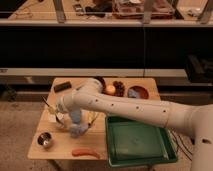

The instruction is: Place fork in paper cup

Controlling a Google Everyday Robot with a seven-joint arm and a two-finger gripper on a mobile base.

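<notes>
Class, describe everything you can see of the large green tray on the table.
The large green tray is a rectangular, plastic-looking bin with raised walls and a rolled rim, and nothing shows inside it. It sits flat on the right half of the small wooden table, its front right corner overhanging the table edge. The white robot arm passes above its back right corner; the gripper works left of it, over the table's cups.

Matt pale wood table point(60, 150), smooth top. Glossy green plastic tray point(140, 145) at approx 4 o'clock. Shiny steel cup point(45, 140) at 8, proper mirror finish. Orange sausage thing point(86, 153) at 6, smooth, rubbery-looking. Arm point(130, 107) w/ smooth white plastic shell, slight sheen. Gripper point(61, 116) clamped tight at 9, dull grey metal fork point(51, 108) in it. White cup point(76, 122) matt. Reddish bowl point(138, 93) at 1, glossy.
</notes>
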